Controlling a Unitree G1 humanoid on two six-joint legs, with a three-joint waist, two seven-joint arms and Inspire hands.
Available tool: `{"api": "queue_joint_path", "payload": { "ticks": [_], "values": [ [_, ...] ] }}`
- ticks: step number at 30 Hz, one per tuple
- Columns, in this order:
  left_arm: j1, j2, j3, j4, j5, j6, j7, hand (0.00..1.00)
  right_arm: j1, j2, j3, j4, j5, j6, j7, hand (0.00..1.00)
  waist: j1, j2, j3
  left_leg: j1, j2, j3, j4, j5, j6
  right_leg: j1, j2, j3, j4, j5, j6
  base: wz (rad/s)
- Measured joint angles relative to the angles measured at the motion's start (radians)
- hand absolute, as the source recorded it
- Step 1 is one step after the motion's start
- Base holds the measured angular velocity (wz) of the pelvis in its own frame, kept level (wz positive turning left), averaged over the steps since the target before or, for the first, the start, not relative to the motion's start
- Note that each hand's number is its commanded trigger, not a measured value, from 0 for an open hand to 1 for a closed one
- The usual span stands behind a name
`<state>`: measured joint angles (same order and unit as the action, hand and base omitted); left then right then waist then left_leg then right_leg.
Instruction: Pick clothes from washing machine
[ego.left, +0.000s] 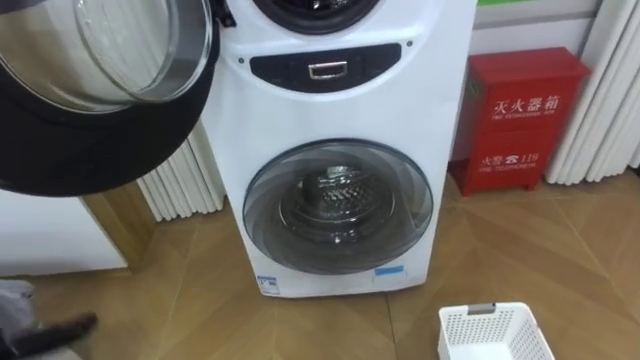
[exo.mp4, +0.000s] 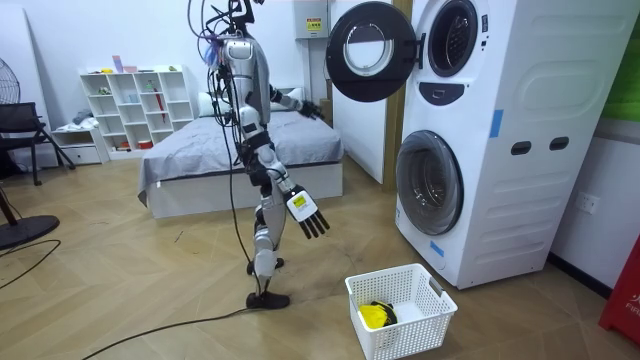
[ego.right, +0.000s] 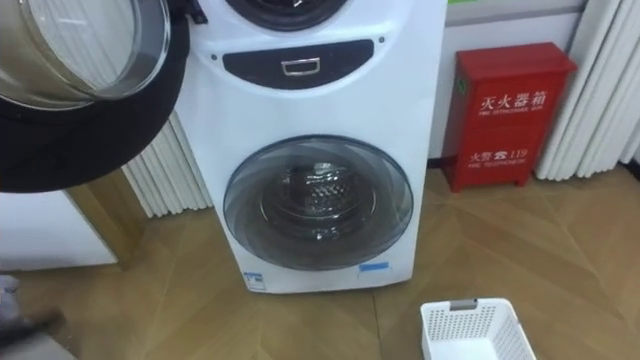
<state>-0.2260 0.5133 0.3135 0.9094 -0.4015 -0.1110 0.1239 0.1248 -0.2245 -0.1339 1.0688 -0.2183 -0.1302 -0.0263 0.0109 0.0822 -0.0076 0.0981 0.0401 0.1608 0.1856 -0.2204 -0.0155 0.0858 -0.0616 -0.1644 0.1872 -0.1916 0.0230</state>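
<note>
A white stacked washing machine (ego.left: 340, 100) stands before me. Its upper round door (ego.left: 100, 90) swings open to my left, while the lower door (ego.left: 338, 205) is closed and shows a bare metal drum behind the glass. The upper drum opening (exo.mp4: 452, 38) is dark, and I see no clothes in it. A white laundry basket (ego.left: 490, 335) sits on the floor at the lower right with a yellow cloth (exo.mp4: 376, 315) in it. My left hand (ego.left: 70, 328) reaches forward below the open door, fingers straight. My right hand (exo.mp4: 306, 212) hangs low beside my leg, fingers spread, holding nothing.
A red fire-equipment box (ego.left: 525, 115) stands right of the machine by white curtains (ego.left: 610, 100). A white curtain hangs left of it. Behind me are a grey bed (exo.mp4: 230, 150), a white shelf (exo.mp4: 140, 105) and a fan (exo.mp4: 12, 100).
</note>
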Motion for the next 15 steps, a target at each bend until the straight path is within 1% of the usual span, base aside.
{"api": "queue_joint_path", "payload": {
  "ticks": [2,4,5,7,9,11,12,13,14,15],
  "values": [
    [-0.021,0.013,0.042,-0.060,0.000,0.002,0.006,0.00,0.029,0.001,-0.017,-0.052,-0.007,0.002,0.008,0.00,0.001,0.005,0.0018,0.001,0.000,0.001,-0.003,0.000,0.000,-0.003,0.001,0.002,-0.002,0.003,0.000,-0.05],
    [-0.024,0.014,0.042,-0.113,0.000,0.009,0.019,0.00,0.039,0.000,-0.020,-0.087,-0.016,0.002,0.007,0.00,0.001,0.012,0.0045,0.001,0.000,-0.001,-0.004,0.000,0.000,-0.004,0.001,0.003,-0.003,0.005,0.000,-0.03],
    [-0.029,0.015,0.042,-0.147,0.000,0.021,0.023,0.00,0.043,0.001,-0.017,-0.103,-0.022,0.003,0.006,0.00,0.000,0.015,0.0048,0.000,0.000,-0.003,-0.005,0.000,0.000,-0.004,0.001,0.002,-0.004,0.005,0.001,0.00],
    [-0.051,0.021,0.042,-0.170,-0.001,0.026,0.024,0.00,0.043,0.003,-0.016,-0.113,-0.033,0.003,0.007,0.00,0.001,0.018,0.0029,0.000,0.000,-0.007,-0.008,0.000,0.000,-0.005,0.002,0.001,-0.004,0.005,0.000,0.02],
    [-0.053,0.039,0.042,-0.204,-0.001,0.031,0.025,0.00,0.052,0.003,-0.017,-0.140,-0.068,0.003,0.006,0.00,0.000,0.022,0.0004,0.000,0.000,-0.011,-0.010,0.000,0.000,-0.007,0.002,0.002,-0.006,0.005,0.001,0.00],
    [-0.057,0.073,0.040,-0.256,0.000,0.033,0.026,0.00,0.063,0.003,-0.017,-0.158,-0.088,0.002,0.004,0.00,-0.007,0.021,-0.0008,0.000,0.000,-0.019,-0.015,0.000,0.000,-0.002,0.003,-0.004,-0.017,0.006,0.000,0.05],
    [-0.064,0.082,0.038,-0.266,-0.001,0.035,0.026,0.00,0.067,0.003,-0.017,-0.162,-0.088,0.002,0.003,0.00,-0.008,0.021,-0.0010,0.000,0.000,-0.020,-0.016,0.000,0.000,-0.001,0.003,-0.005,-0.019,0.006,0.000,0.08],
    [-0.075,0.099,0.036,-0.303,0.002,0.050,0.027,0.00,0.084,0.003,-0.017,-0.183,-0.090,0.003,0.002,0.00,-0.008,0.021,-0.0010,-0.001,0.000,-0.029,-0.018,0.000,0.000,0.000,0.004,-0.005,-0.019,0.006,0.000,0.08],
    [-0.081,0.128,0.013,-0.325,0.021,0.071,0.028,0.00,0.100,0.003,-0.017,-0.200,-0.097,0.003,0.000,0.00,-0.003,0.022,-0.0011,0.000,0.000,-0.030,-0.019,0.000,0.000,0.001,0.005,-0.004,-0.019,0.006,0.000,0.06],
    [-0.081,0.139,0.004,-0.325,0.021,0.084,0.029,0.00,0.106,0.003,-0.017,-0.208,-0.100,0.004,-0.002,0.00,0.000,0.022,-0.0012,0.000,0.000,-0.030,-0.019,0.000,0.000,0.001,0.005,-0.004,-0.019,0.006,0.000,0.00]
  ]
}}
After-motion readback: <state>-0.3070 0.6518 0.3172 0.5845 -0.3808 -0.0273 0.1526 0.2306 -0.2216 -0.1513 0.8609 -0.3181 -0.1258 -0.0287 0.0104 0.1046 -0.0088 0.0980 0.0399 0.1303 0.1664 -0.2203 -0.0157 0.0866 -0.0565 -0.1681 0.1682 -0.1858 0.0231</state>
